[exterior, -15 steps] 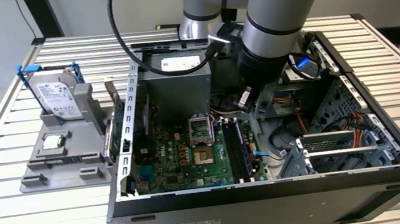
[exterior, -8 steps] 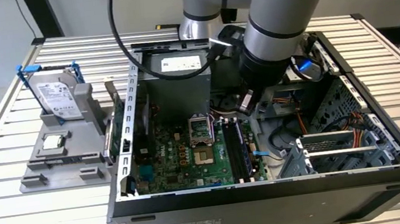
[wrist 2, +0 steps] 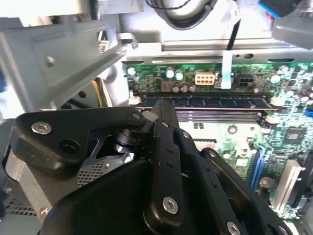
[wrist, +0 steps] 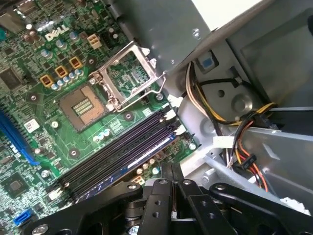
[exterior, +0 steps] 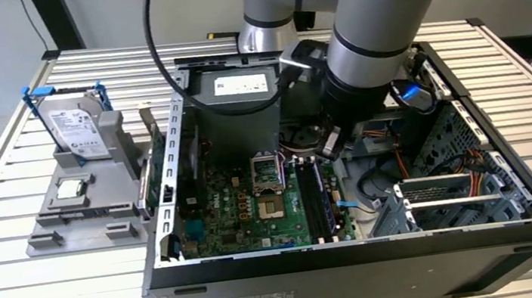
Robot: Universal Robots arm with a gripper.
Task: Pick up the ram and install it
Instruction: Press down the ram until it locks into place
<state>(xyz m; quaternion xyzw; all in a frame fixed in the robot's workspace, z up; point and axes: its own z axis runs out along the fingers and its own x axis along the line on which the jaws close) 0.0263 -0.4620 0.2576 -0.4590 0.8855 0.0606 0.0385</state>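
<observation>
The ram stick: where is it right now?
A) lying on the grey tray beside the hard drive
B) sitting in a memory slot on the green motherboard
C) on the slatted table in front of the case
B: the ram lies along a memory slot on the motherboard, with the gripper just over it inside the open computer case.

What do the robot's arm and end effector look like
The arm is a thick silver-grey tube with light-blue joint caps and a black band; a black cable loops beside it. The end effector is matte black, built of linked bars with silver screw heads.
</observation>
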